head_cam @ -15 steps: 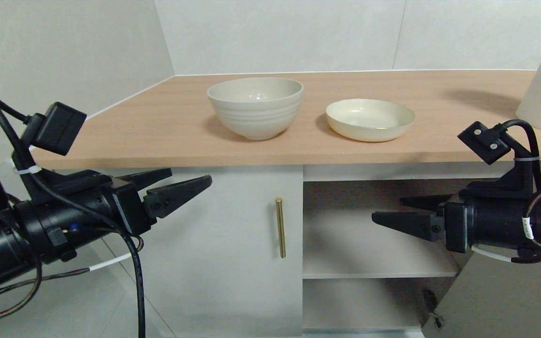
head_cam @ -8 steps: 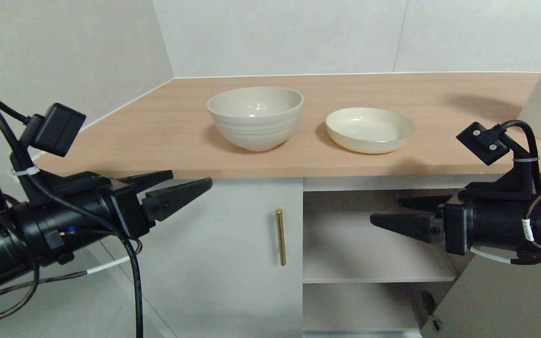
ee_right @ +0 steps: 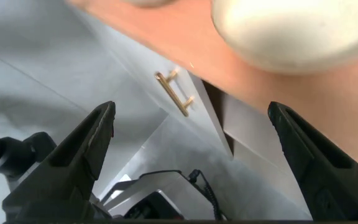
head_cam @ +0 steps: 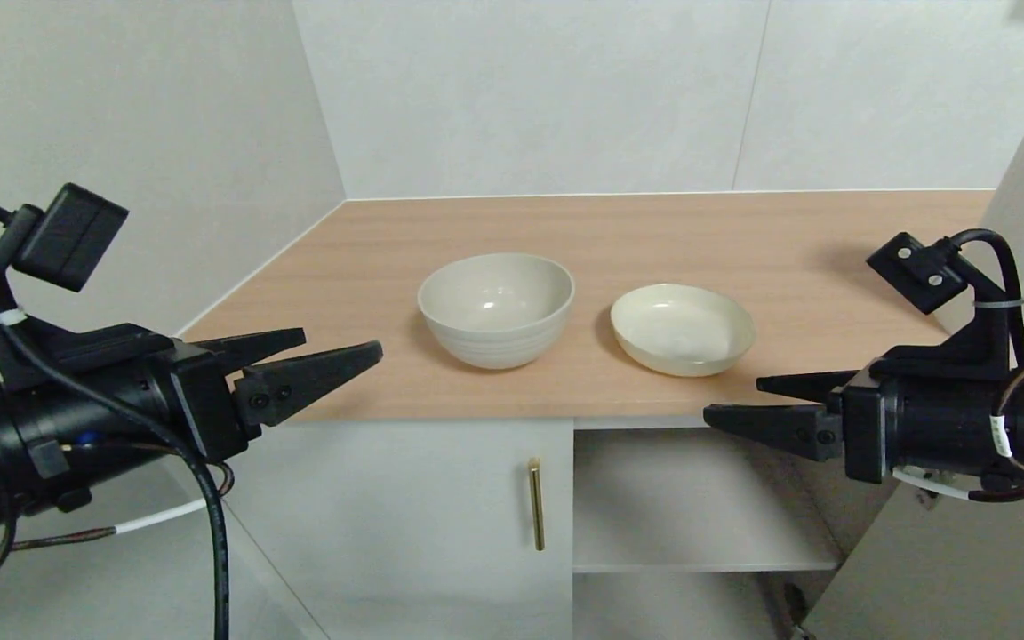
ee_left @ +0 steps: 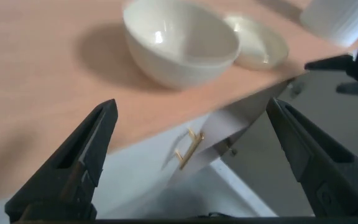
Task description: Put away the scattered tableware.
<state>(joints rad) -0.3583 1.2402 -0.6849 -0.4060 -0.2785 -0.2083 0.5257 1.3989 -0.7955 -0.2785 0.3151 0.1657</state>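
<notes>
1. In the head view, the deep bowl and the shallow dish sit side by side, not touching, near the front edge of the wooden counter. The bowl is on the left.
2. The left gripper and right gripper hang before that edge, both spread wide and grasping nothing.
3. The head view also shows the open shelf below the dish.
4. The left wrist view looks into the bowl's hollow, with the brass handle nearer.
5. In the right wrist view, the pale round shape is probably the dish.
</notes>
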